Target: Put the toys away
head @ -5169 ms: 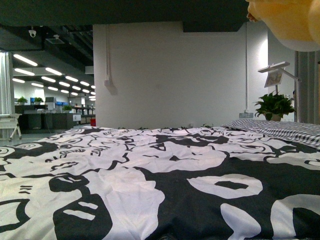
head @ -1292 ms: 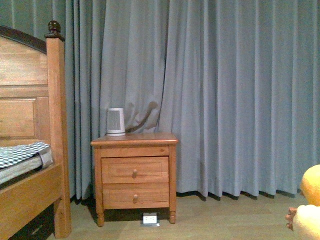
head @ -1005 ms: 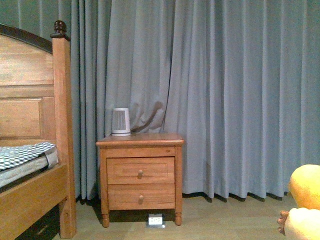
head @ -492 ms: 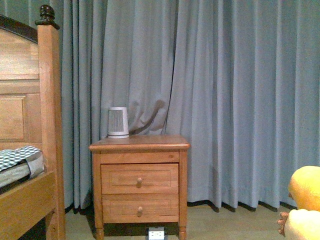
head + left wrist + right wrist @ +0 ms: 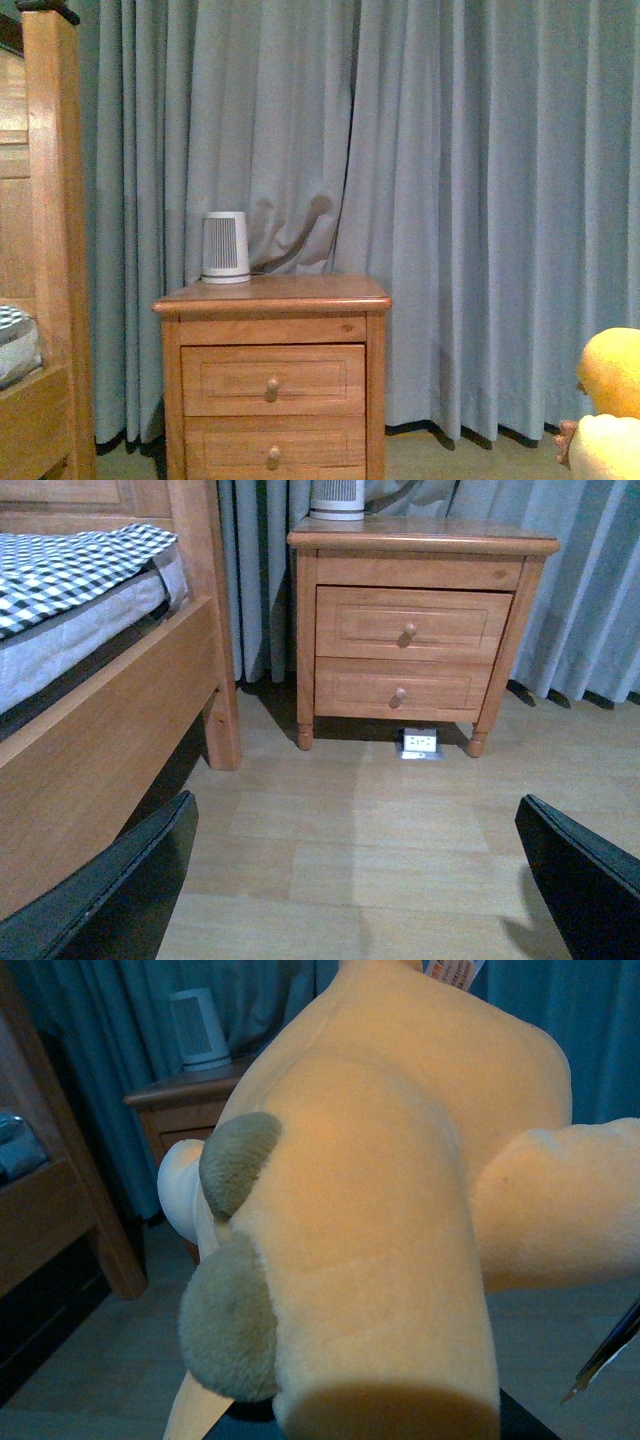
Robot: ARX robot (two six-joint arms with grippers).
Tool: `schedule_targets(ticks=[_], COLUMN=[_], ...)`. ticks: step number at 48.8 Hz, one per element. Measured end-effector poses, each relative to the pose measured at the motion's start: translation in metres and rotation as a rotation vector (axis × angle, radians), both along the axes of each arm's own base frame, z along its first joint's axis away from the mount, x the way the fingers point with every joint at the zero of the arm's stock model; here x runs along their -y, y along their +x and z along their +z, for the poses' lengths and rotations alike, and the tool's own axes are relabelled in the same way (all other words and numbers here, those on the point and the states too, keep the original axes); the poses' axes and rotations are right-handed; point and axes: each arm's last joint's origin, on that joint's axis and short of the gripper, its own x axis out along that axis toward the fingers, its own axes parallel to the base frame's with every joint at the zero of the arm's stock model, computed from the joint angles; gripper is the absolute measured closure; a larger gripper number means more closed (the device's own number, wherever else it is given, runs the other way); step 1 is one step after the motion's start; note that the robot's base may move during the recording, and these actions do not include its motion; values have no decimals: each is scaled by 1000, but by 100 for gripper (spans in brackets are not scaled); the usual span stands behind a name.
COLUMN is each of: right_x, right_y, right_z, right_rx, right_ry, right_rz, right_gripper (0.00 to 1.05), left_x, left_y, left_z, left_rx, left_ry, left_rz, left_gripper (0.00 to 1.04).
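Nightstand (image 5: 270,300) looms closer; plush (image 5: 380,1210), paws toward it, tag (image 5: 455,970) unreadable, clamped in right gripper (image 5: 372,1428); left gripper (image 5: 350,880) gapes wide.

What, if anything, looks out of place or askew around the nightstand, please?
Two small things. A white socket plate sits on the floor under the nightstand, an odd spot for it, and the curtain is bunched up behind the white ribbed appliance on top. The plush toy looks intact.

You see an orange-yellow plush toy (image 5: 612,378) with a cream part and brown bits, grey-blue curtains (image 5: 480,200), a warm brown nightstand (image 5: 272,385), a white ribbed device (image 5: 225,247) and black-and-white checked bedding (image 5: 70,565).
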Motion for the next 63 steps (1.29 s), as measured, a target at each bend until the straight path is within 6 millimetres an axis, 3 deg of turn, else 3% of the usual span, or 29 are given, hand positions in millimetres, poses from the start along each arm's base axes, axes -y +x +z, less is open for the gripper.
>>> schedule_targets(ticks=[63], right_x=[0], right_y=[0], right_z=[0], right_rx=[-1], right_ry=[3], right_rz=[-1], right_gripper=[85], left_x=[0], left_y=[0], left_z=[0], left_rx=[1], left_ry=[0], left_rz=[2], left_gripper=[6])
